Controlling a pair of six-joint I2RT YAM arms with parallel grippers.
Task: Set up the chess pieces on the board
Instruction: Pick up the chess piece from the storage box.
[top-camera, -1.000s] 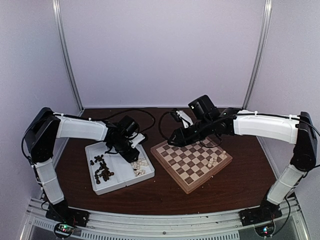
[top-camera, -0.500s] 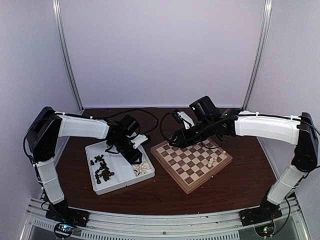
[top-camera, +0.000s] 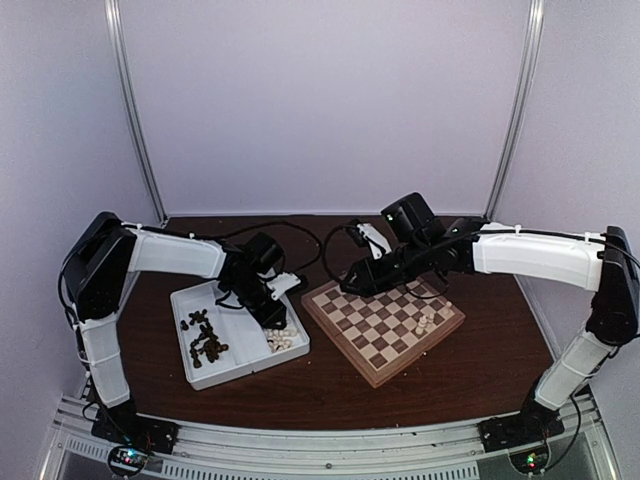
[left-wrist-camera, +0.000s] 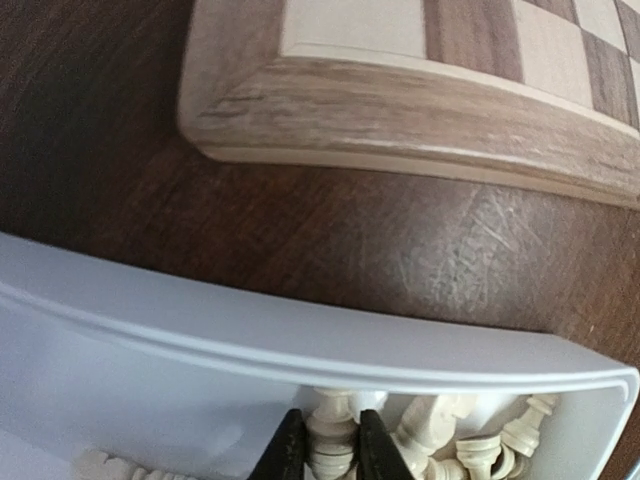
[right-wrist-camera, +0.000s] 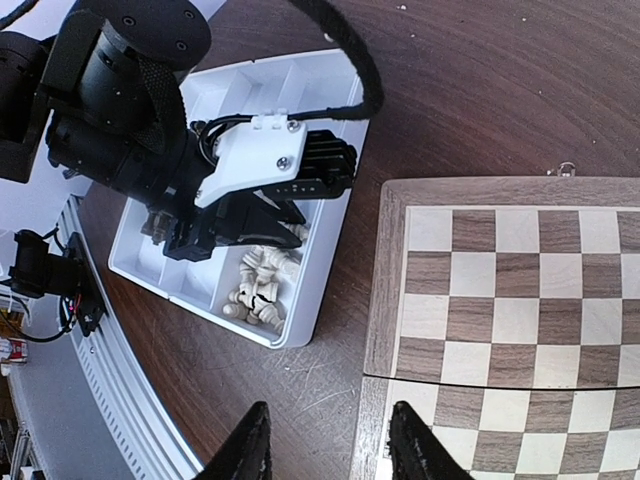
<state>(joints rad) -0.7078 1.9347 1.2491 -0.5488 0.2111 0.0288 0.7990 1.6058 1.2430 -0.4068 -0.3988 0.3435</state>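
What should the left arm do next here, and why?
Probably lift straight up. The left gripper appears closed around a white piece in the tray, with other white pieces packed beside it and the tray wall right ahead, so rising first should clear both before heading to the board.

Left pincer (left-wrist-camera: 331, 445) tips cropped by the bottom edge; cream pieces (left-wrist-camera: 450, 440) half behind the tray wall (left-wrist-camera: 300, 345)
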